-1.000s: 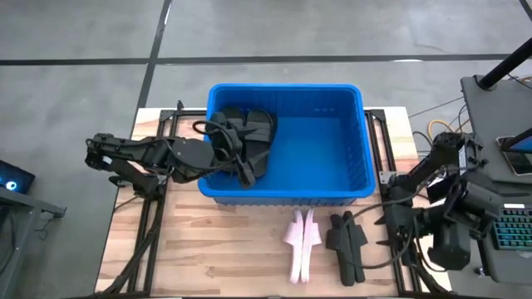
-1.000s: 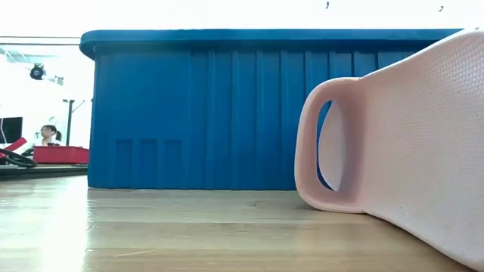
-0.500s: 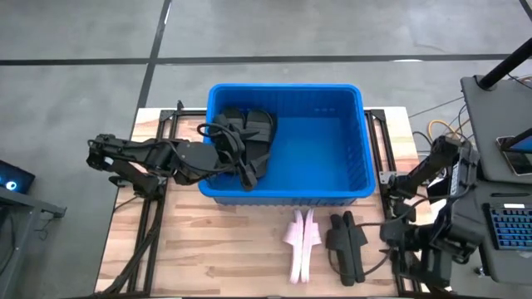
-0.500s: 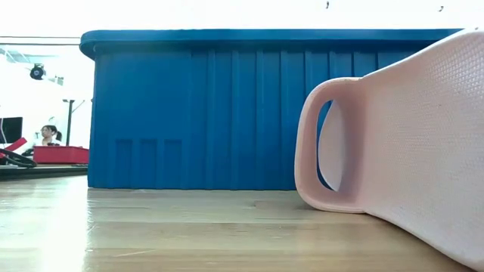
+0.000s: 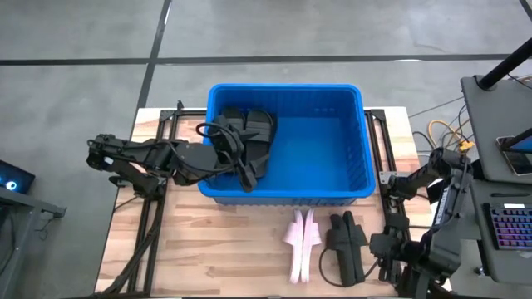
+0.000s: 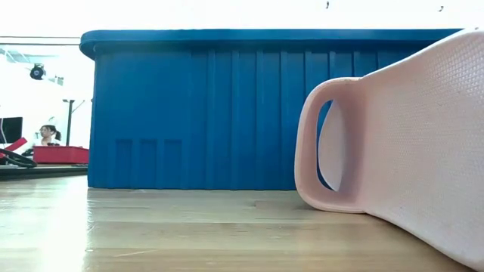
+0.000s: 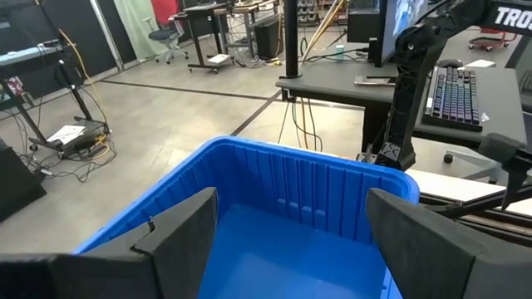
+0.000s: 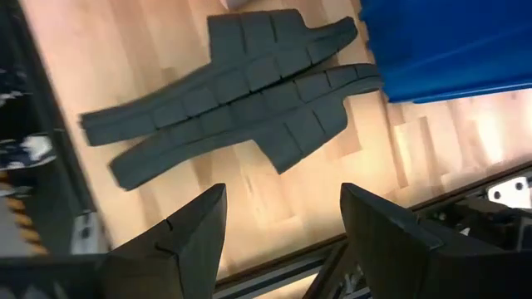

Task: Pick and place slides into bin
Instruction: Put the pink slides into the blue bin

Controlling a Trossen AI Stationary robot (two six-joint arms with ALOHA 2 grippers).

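Your left gripper [image 5: 235, 151] has its two dark fingers [image 7: 179, 224] spread wide with nothing between them, and it hangs over the left end of the big bright blue plastic bin [image 5: 332, 193], the tub with ribbed walls. Right under it, inside the bin, you can see black slip-on slides [image 5: 249, 134] lying in a dark heap against the left wall. Your right gripper [image 5: 384, 247] is spread wide too and holds nothing; it sits low at the right front of the wooden table [image 5: 216, 249]. Just past its fingers [image 8: 179, 237] stands a pair of black slides [image 8: 237, 91], on their side edges on the wood, side by side and touching, with blocky ridges across them. Beside that pair, in front of the bin, a pair of pale pink slides [image 5: 302, 241] rests on the table, and from low down you can see one wide strap [image 6: 333, 143] standing up like a loop.
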